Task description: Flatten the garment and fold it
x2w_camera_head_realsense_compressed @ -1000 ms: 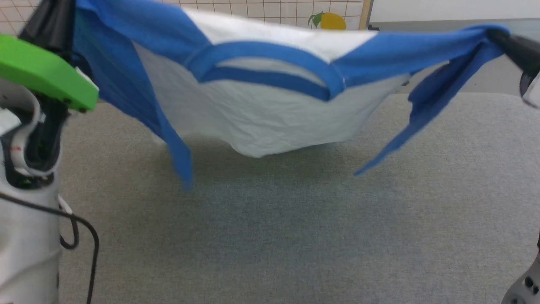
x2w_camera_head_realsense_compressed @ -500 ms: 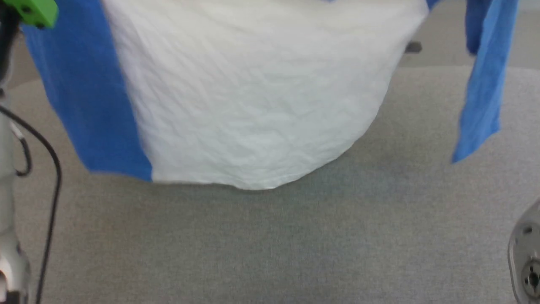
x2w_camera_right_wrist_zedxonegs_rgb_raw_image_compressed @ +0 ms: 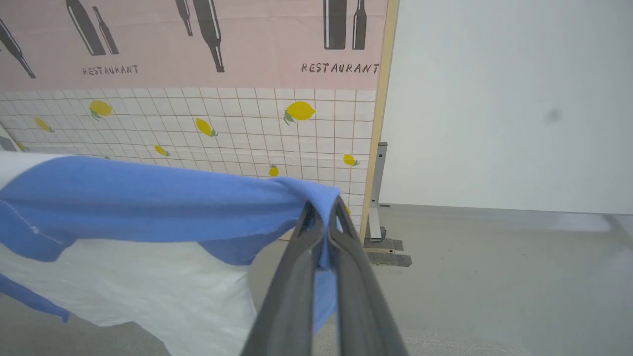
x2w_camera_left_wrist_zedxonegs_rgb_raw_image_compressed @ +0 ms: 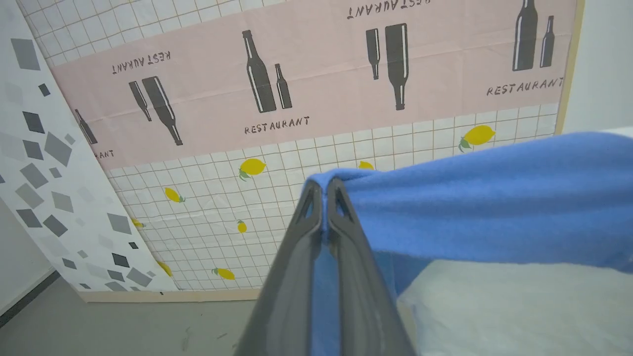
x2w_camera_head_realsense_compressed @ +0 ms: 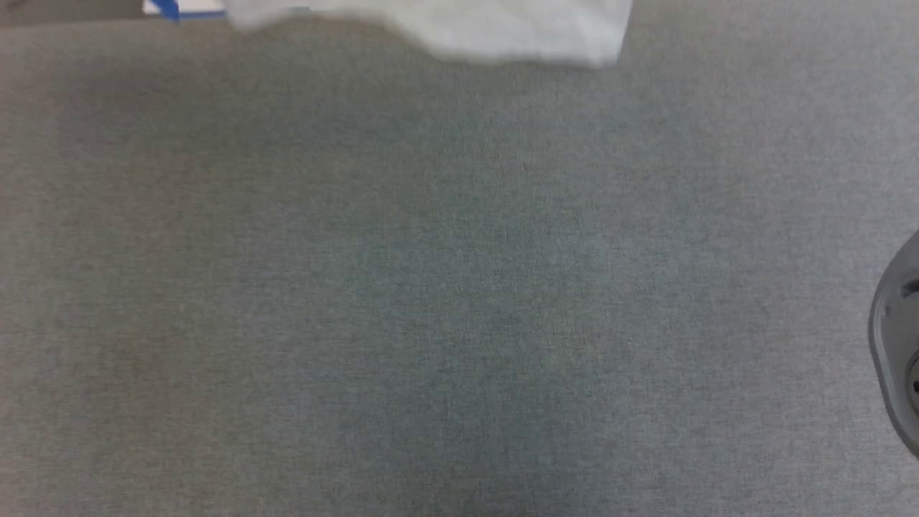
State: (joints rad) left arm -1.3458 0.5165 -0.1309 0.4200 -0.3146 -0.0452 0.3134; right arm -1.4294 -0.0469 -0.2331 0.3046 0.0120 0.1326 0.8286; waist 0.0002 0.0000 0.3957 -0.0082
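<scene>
The garment is a white T-shirt with royal-blue sleeves, held up in the air and stretched between both arms. In the left wrist view my left gripper (x2w_camera_left_wrist_zedxonegs_rgb_raw_image_compressed: 324, 190) is shut on a blue sleeve fold of the garment (x2w_camera_left_wrist_zedxonegs_rgb_raw_image_compressed: 494, 207), white cloth hanging below. In the right wrist view my right gripper (x2w_camera_right_wrist_zedxonegs_rgb_raw_image_compressed: 324, 210) is shut on the other blue sleeve of the garment (x2w_camera_right_wrist_zedxonegs_rgb_raw_image_compressed: 148, 202), the white body drooping beneath it. The head view catches just the white bottom hem of the garment (x2w_camera_head_realsense_compressed: 502, 32) at the top edge.
A grey fabric table top (x2w_camera_head_realsense_compressed: 431, 287) spreads under the shirt. A grey arm part (x2w_camera_head_realsense_compressed: 897, 337) sits at the right edge. Behind stands a partition (x2w_camera_left_wrist_zedxonegs_rgb_raw_image_compressed: 346, 74) with bottle and lemon prints, and a wooden-framed panel edge (x2w_camera_right_wrist_zedxonegs_rgb_raw_image_compressed: 378, 123) beside a white wall.
The shirt has risen up and away in the head view, from filling the upper half to only its hem at the top edge. The left arm has left that view.
</scene>
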